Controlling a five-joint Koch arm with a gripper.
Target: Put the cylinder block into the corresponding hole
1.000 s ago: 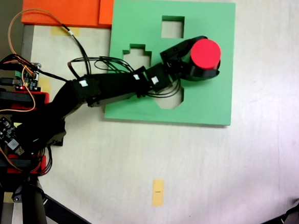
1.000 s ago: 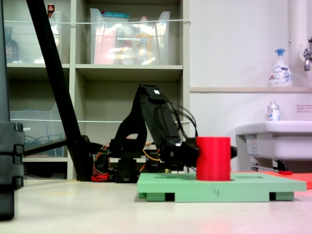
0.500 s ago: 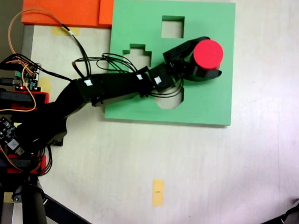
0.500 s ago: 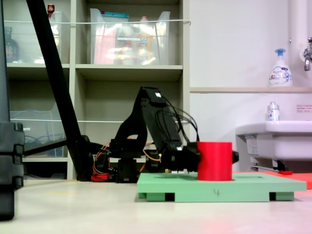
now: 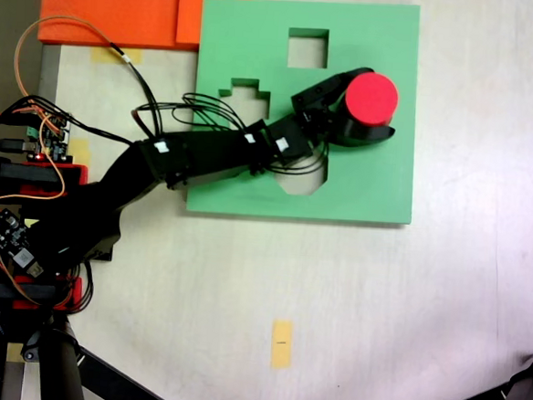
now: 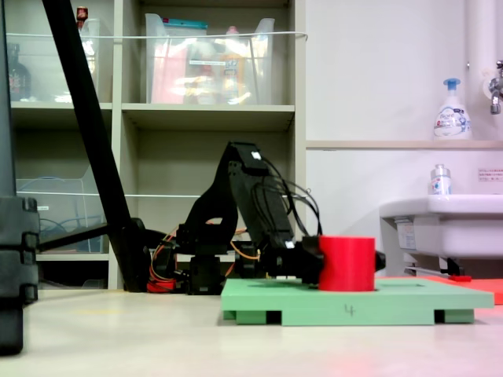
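The red cylinder block [image 5: 373, 96] [image 6: 346, 263] stands upright on the right part of the green foam board [image 5: 377, 185] [image 6: 354, 302], its base sunk slightly below the board's top in the side-on fixed view. The gripper [image 5: 363, 104] pinches it, jaws either side. The square cut-out [image 5: 307, 48] lies far-left of it.

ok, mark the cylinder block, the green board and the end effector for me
cylinder block [image 5: 373, 95]: top-down fixed view, flat round top.
green board [image 5: 377, 185]: top-down fixed view, bare lower-right corner area.
end effector [image 5: 368, 116]: top-down fixed view, midway between fingertips, around the block.
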